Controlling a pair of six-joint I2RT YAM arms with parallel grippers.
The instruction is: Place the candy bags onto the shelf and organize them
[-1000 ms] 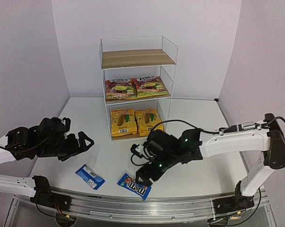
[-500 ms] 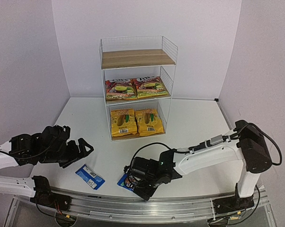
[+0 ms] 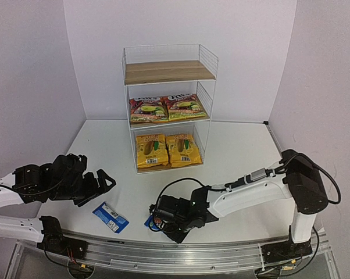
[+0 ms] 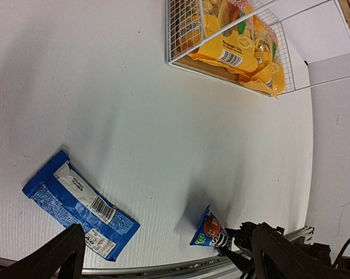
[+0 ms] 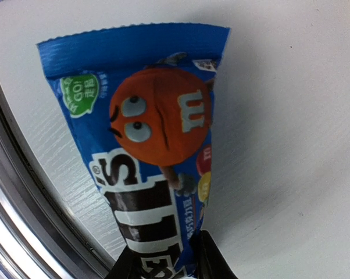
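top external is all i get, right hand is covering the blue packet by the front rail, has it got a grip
Observer: Right wrist view: the right hand is pinching one end of the blue M&M's packet from both sides.
Operator: lying flat or tipped up
Observer: Left wrist view: it looks tipped up, with its free end off the table and a shadow beside it.
Operator: and the other blue one
Observer: Left wrist view: the other blue packet lies flat with its barcode side up.
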